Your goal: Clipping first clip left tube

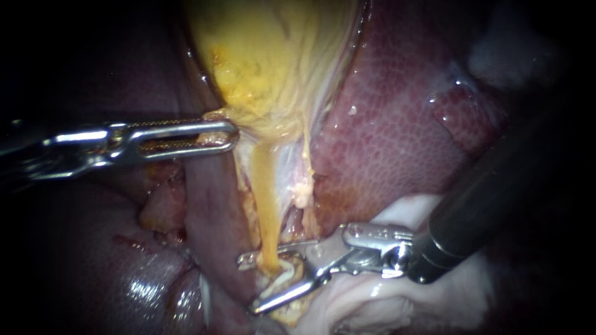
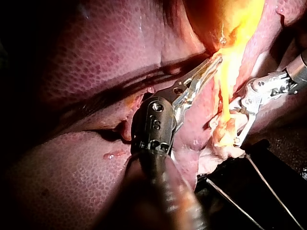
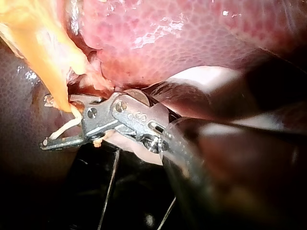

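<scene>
Yellow left tube (image 1: 268,211): runs crosswise between wide-open jaws of right instrument (image 1: 247,284), ungripped. Left instrument (image 1: 233,135), farther off: jaws clamped on gallbladder (image 1: 273,56).

No readable text, label, brand, number or sign is appearing on the liver (image 1: 385,142), the gallbladder (image 1: 273,56) or the tube (image 1: 267,211). In the left wrist view, the left instrument (image 2: 216,61) is carrying small stamped marks on its dark joint housing, well back from the tube. In the right wrist view, the right instrument (image 3: 48,122) is showing faint marks on its metal link, near the tube. Neither set is resolving into legible characters.
</scene>
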Robot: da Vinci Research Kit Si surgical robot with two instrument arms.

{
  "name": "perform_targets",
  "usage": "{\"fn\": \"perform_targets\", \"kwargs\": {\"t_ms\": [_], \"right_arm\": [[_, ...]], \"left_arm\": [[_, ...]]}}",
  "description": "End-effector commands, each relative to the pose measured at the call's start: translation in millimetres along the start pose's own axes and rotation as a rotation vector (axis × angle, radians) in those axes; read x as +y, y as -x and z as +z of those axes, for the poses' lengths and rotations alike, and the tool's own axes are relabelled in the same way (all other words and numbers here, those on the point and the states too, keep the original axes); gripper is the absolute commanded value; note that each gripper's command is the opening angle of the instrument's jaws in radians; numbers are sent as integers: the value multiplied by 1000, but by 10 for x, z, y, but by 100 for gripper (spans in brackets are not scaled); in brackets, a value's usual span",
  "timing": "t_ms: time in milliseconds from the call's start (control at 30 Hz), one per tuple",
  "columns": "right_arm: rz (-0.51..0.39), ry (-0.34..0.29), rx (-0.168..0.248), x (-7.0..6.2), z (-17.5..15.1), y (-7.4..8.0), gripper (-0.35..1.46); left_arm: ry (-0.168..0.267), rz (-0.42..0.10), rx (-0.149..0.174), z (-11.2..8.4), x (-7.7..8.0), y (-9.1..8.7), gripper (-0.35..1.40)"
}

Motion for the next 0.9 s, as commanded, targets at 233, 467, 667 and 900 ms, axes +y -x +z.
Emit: {"fn": "perform_targets", "kwargs": {"t_ms": [233,467,667,900], "right_arm": [[0,31,-2,9,-10,5,40],[8,35,-114,12,-24,11,-35],[8,28,-116,9,-23,11,-35],[9,25,-117,9,-24,11,-35]], "left_arm": [[-2,0,1,-2,-1,1,-35],[-2,0,1,-4,-4,1,-35],[-3,0,1,-5,-6,1,-35],[-3,0,2,-7,-8,1,-35]]}}
